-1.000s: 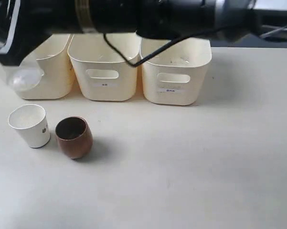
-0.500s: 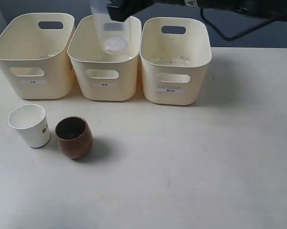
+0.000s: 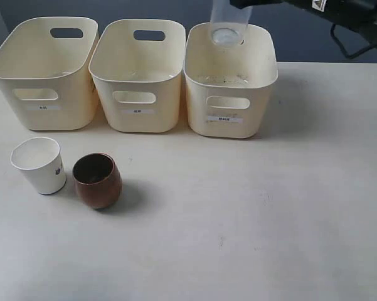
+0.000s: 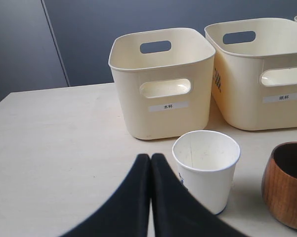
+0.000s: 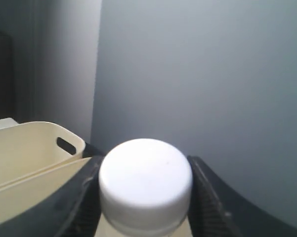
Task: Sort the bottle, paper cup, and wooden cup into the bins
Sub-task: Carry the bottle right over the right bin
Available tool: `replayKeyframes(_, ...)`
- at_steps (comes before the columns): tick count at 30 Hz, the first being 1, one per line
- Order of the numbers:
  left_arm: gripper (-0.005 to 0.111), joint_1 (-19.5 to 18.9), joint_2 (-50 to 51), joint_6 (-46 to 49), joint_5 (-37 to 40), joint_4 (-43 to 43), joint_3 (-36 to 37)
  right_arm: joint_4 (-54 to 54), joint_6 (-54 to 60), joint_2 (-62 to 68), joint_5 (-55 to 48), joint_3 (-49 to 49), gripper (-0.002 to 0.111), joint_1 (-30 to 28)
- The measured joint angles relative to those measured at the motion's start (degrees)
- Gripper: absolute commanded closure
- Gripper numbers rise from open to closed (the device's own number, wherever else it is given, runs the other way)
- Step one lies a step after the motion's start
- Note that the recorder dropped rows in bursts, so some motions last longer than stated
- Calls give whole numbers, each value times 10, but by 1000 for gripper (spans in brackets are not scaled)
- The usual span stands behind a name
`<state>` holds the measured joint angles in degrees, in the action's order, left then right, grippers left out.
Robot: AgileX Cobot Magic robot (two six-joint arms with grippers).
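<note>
My right gripper is shut on the white cap of the clear bottle, with a dark finger on each side of the cap. The bottle hangs tilted above the back of the right bin. The white paper cup and the reddish-brown wooden cup stand upright side by side in front of the left bin and the middle bin. My left gripper is shut and empty, held back in front of the table, well short of the paper cup.
The three bins stand in a row at the back of the beige table. The right arm reaches in from the upper right. A dark wall rises behind the table.
The right arm has carried the bottle rightward along the row of bins, from over the left bin, past the middle bin, to above the right bin. The cups have not moved.
</note>
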<state>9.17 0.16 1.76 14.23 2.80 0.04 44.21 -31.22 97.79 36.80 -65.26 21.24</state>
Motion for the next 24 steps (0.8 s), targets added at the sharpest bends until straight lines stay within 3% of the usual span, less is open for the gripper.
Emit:
replayKeyframes(12,107,0,0,0,0,0,0,-40,28,178,3,-116,109,-16)
replayKeyframes(24,107,0,0,0,0,0,0,-64,28,260,-7,-129,109,-16)
